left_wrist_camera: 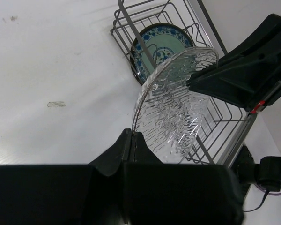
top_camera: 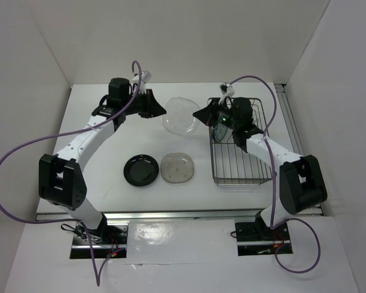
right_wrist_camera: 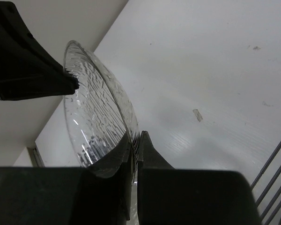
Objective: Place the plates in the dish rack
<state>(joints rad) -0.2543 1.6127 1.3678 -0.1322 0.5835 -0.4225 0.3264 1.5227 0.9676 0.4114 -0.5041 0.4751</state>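
- The dish rack point(top_camera: 244, 180) sits at the right of the bench point(top_camera: 146, 140), with the blue-green plate point(left_wrist_camera: 161, 44) upright inside; aim for a free slot beside it.
- The clear glass plate point(top_camera: 180, 116) hangs between the arms, left of the rack. Your left fingers point(left_wrist_camera: 122, 150) and right fingers point(right_wrist_camera: 152, 157) are both clamped on its rim, so release left before right carries it.
- You can barely make out the prongs.

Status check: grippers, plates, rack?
Left gripper, right gripper both shut on clear glass round plate, midair. Blue-green patterned plate in dark wire dish rack; glossy black plate, grey-beige plate on table. Nothing seen blocking rack.
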